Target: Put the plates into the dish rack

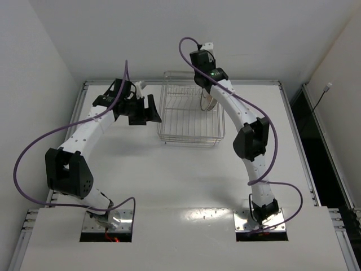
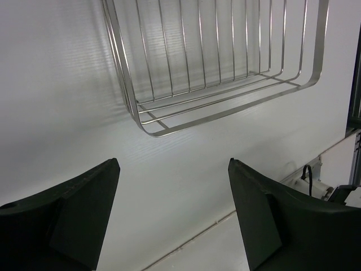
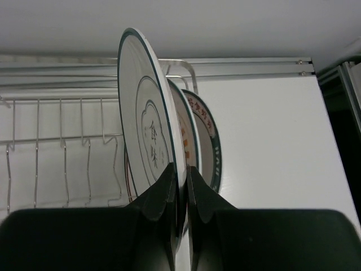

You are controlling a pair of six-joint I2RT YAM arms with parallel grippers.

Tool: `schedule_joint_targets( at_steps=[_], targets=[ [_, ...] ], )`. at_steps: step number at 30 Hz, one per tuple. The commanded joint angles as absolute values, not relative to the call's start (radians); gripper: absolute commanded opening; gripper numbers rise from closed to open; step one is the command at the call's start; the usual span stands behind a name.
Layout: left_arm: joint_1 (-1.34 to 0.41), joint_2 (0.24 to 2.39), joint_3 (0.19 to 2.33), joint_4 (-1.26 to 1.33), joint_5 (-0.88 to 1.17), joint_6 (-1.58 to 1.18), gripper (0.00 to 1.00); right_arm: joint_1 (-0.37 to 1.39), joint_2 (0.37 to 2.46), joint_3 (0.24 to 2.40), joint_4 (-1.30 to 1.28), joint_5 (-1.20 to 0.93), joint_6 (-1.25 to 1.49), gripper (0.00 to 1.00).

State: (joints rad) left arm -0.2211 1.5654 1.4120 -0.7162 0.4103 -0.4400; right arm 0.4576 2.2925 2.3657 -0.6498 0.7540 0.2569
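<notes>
Dish rack [image 1: 189,116] sits at the far middle of the white counter [image 1: 169,186] in the overhead view. The left gripper [image 1: 148,113] hangs just off its left side, and the right gripper [image 1: 207,103] reaches into its right end. From the left wrist, the left gripper [image 2: 174,214] has its jaws spread wide on nothing, the rack's wire corner [image 2: 125,73] ahead. From the right wrist, three plates [image 3: 210,147] stand on edge together in the rack [image 3: 62,141], the right gripper [image 3: 181,186] clamped on the front plate [image 3: 148,124].
</notes>
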Motion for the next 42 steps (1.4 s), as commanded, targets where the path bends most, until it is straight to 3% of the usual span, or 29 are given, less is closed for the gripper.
schedule_joint_targets(
  at_steps=[1, 13, 19, 20, 21, 22, 25, 30, 33, 34, 35, 42],
  targets=[
    [-0.204, 1.560, 1.394, -0.704, 0.414, -0.422, 0.76, 0.439, 2.330, 2.411, -0.583, 0.727, 0.252, 0.00],
    [-0.195, 1.560, 1.374, -0.684, 0.434, -0.442, 0.76, 0.419, 2.370, 2.399, -0.641, 0.542, 0.317, 0.01],
    [-0.195, 1.560, 1.374, -0.684, 0.425, -0.442, 0.78, 0.410, 2.283, 2.340, -0.676, 0.465, 0.371, 0.29],
    [-0.195, 1.560, 1.374, -0.674, 0.425, -0.442, 0.80, 0.410, 2.239, 2.320, -0.699, 0.456, 0.382, 0.35],
    [-0.195, 1.569, 1.374, -0.673, 0.425, -0.442, 0.80, 0.410, 2.218, 2.287, -0.713, 0.446, 0.394, 0.47],
    [-0.195, 1.569, 1.374, -0.661, 0.425, -0.452, 0.81, 0.410, 2.198, 2.277, -0.732, 0.437, 0.403, 0.51],
    [-0.195, 1.580, 1.374, -0.625, 0.436, -0.478, 0.81, 0.419, 2.103, 2.232, -0.808, 0.452, 0.419, 0.54],
    [-0.195, 1.592, 1.374, -0.572, 0.445, -0.520, 0.81, 0.405, 1.818, 1.964, -0.784, 0.421, 0.419, 0.58],
    [-0.195, 1.592, 1.364, -0.528, 0.445, -0.554, 0.81, 0.396, 1.611, 1.800, -0.764, 0.295, 0.359, 0.81],
    [-0.195, 1.592, 1.364, -0.509, 0.445, -0.567, 0.81, 0.396, 1.571, 1.748, -0.764, 0.246, 0.341, 0.95],
    [-0.195, 1.592, 1.355, -0.500, 0.445, -0.568, 0.81, 0.396, 1.507, 1.729, -0.790, 0.165, 0.319, 1.00],
    [-0.195, 1.571, 1.354, -0.472, 0.422, -0.577, 0.90, 0.387, 1.251, 1.425, -0.828, 0.054, 0.333, 1.00]
  ],
)
